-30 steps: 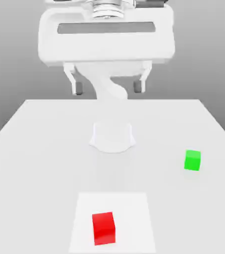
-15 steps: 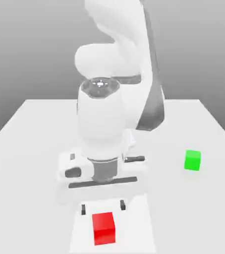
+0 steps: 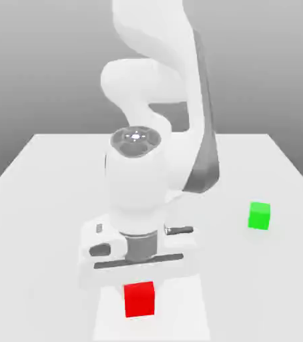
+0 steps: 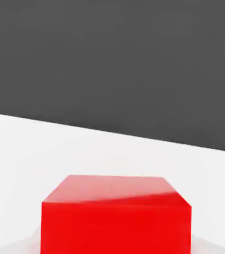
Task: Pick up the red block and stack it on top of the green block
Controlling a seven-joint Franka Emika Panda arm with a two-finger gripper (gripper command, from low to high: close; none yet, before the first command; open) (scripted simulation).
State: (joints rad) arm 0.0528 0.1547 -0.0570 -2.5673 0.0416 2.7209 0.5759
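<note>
Roughly centre-left in the exterior view, the white arm (image 3: 155, 133) bends down over the bench (image 3: 41, 200), its wrist pointing at the near edge. Hand body sits low w/ the end effector (image 3: 139, 284) right at the red block (image 3: 139, 298) — fingers themselves are hidden behind the hand and the block in this view, but the jaws are closed, and the block's top edge tucks under the hand. The pads must be pressing the block's sides.

Red block hangs near the front of the bench, just above a slightly lighter square patch (image 3: 187, 314) of the surface, approx. under the hand. From the hand view the red block (image 4: 115, 216) is seen close up, top face and one side visible, held just off the white surface w/ a dark grey backdrop beyond.

Further toward the exterior view's right — the green block (image 3: 259, 216), sitting flat on the bench, well apart from the red one and from the arm, farther back from the front edge. Nothing touches it.
</note>
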